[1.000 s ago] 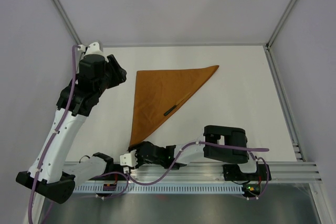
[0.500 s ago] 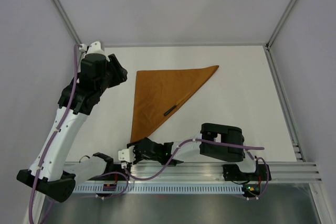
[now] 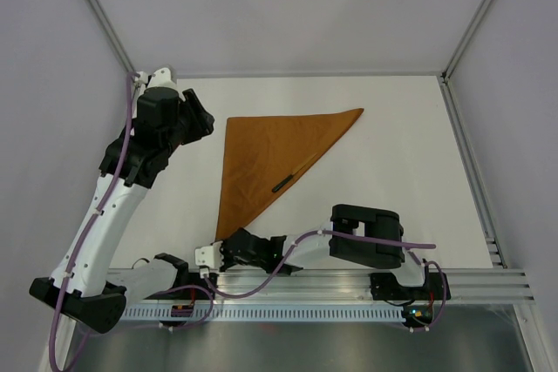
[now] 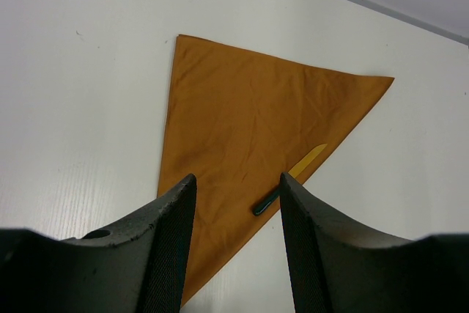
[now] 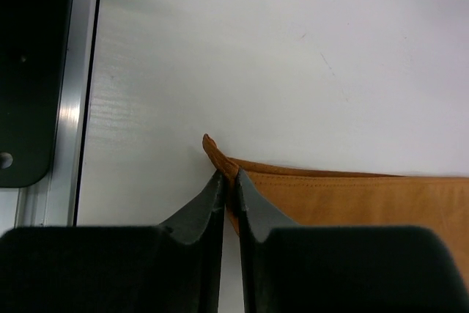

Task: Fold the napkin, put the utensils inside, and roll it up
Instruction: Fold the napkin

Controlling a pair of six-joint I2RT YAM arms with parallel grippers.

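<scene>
Napkin [image 3: 270, 158] cloth, rust-orange, lies flat on the white table [image 3: 392, 137], folded into a triangle. One corner sits toward the far left of the table, one points toward the far right, and the third tapers down to the near edge, left of the middle. The long folded side runs on a slant from the far-right point to the near one.

A dark, slender utensil [image 3: 282, 184] lies on the cloth just inside that slanted side, about halfway along it and in line with it. In the left wrist view a paler yellow strip runs on from the dark piece along the same edge; I cannot tell what it is.

The right gripper [image 3: 228, 243] is low at the near edge of the table, reaching leftward across the aluminium rail [image 3: 471, 280]. Its fingers [image 5: 209, 203] are pressed almost together, pinching the napkin's near corner, and the very tip of the cloth curls up just beyond them.

The left gripper [image 3: 202, 119] hangs above the far-left part of the table, just beside the napkin's far-left corner and not touching it. Its fingers [image 4: 172, 232] are half open with nothing between them
</scene>
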